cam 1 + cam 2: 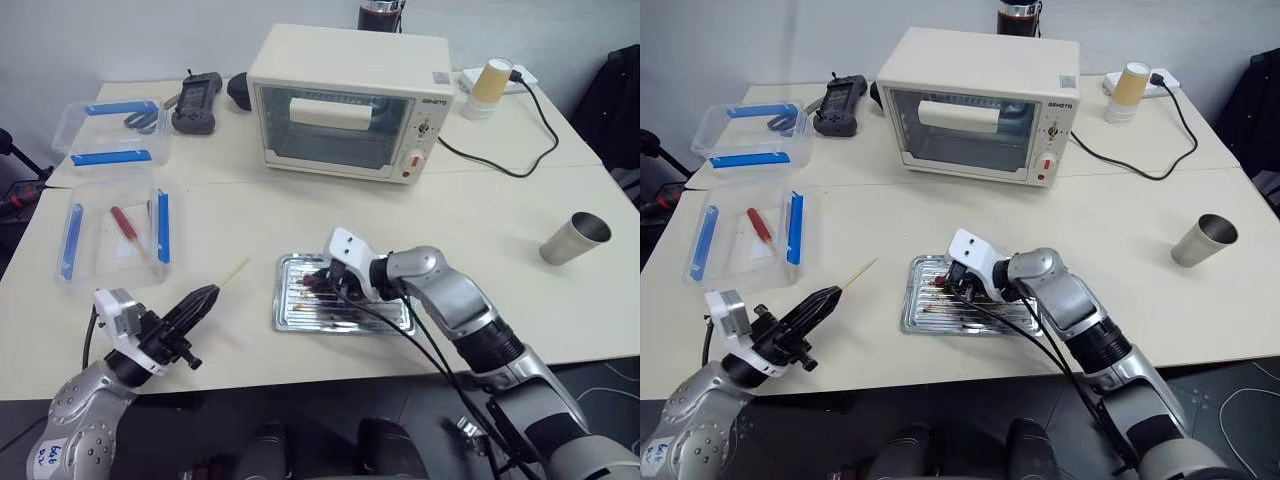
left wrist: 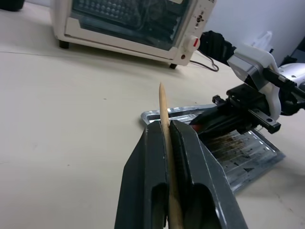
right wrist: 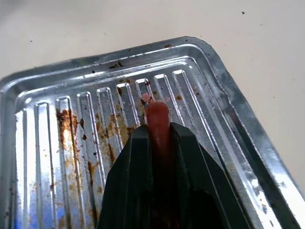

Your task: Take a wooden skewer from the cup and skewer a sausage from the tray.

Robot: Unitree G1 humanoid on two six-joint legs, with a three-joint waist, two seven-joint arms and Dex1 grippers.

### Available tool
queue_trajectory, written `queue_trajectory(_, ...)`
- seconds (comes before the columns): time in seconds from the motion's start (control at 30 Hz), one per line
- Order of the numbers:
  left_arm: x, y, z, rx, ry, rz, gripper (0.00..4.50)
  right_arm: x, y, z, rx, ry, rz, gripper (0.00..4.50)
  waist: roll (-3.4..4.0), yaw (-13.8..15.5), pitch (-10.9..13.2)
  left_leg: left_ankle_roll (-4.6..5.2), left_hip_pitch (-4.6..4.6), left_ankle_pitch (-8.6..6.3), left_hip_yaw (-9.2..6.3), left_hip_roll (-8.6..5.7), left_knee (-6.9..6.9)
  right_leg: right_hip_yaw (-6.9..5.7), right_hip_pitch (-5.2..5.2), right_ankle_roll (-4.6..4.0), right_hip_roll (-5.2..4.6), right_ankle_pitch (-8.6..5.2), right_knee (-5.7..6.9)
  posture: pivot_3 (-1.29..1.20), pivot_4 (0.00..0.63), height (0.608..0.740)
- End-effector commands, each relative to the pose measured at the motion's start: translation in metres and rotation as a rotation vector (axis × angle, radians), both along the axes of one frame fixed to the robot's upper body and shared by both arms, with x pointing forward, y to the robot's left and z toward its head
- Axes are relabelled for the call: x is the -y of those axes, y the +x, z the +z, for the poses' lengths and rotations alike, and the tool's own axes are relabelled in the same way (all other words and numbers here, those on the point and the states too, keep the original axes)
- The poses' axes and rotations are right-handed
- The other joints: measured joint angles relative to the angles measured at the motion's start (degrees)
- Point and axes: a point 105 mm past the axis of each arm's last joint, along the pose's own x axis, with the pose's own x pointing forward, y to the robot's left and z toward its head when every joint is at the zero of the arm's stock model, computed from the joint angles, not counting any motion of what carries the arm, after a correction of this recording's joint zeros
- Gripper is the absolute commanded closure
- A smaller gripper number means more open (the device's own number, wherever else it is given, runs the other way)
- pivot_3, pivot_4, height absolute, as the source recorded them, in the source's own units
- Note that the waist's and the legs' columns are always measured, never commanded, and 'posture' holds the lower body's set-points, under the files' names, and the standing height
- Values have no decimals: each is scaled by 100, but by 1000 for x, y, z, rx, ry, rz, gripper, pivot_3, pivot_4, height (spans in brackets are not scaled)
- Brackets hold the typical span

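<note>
Gripping the wooden skewer between closed fingers, the left gripper holds it low over the worktop, its pale tip aimed toward the oven, likely ready to pierce. The right gripper reaches into that greasy, ribbed metal tray, its fingers clamped along the sausage, whose reddish end pokes out beyond them, probably to steady it for skewering. Well apart on the right, the cup stands; what it contains cannot be seen. A clear plastic box holds a red-handled tool.
</note>
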Motion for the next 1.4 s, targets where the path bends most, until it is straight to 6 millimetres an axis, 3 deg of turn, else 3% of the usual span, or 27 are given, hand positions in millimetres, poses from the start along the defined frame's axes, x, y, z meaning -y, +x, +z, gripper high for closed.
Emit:
queue_trajectory(0.03,17,-7,10,50,111,-152,4500,8,-12,36,123,43,173,4311,0,8,0,0,-1,0,1,-1,0,0,-1,0,0,0,-1,0,150,740)
queue_trajectory(0.17,28,-14,9,53,212,-301,4500,20,-34,51,177,29,381,4311,0,12,0,2,-9,-1,23,-2,0,-1,-5,0,0,0,-6,0,150,740)
queue_trajectory(0.37,38,-16,12,75,287,-424,4500,25,-39,58,187,32,422,4311,0,-69,0,-1,-2,-1,53,6,-5,-2,-6,-1,3,-1,-3,0,150,740)
queue_trajectory(0.67,49,-11,16,99,283,-456,4500,28,-39,53,174,23,405,4311,0,-66,0,-1,-2,-1,52,5,-4,-2,-6,-1,-1,-1,-2,0,150,740)
queue_trajectory(1.4,53,-4,14,103,274,-460,4500,39,-47,57,115,73,413,4311,-1,-59,1,-1,-1,-1,53,4,0,-2,-5,-1,-1,0,1,0,150,740)
